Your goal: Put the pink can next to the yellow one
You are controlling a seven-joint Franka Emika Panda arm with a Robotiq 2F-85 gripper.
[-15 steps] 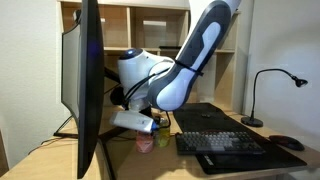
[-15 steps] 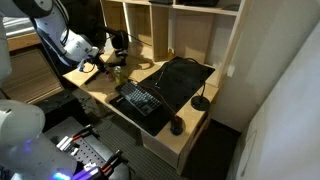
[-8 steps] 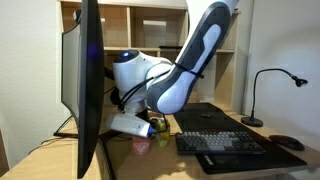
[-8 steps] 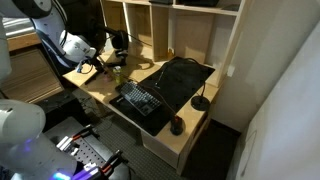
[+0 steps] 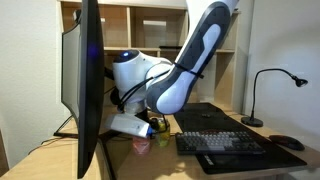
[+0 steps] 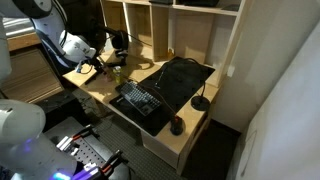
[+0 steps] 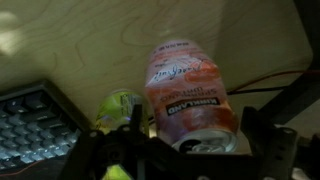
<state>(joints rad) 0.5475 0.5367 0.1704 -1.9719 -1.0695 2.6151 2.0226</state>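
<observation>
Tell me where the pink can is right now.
Wrist view, centre: the pink can shows against the desk, with the yellow can close on its left and the keyboard farther left.

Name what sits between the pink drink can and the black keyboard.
The small yellow-green drink can sits between them, as the wrist view shows.

Glossy white arm (image 5: 196, 52) — rounded, dark-seamed
</observation>
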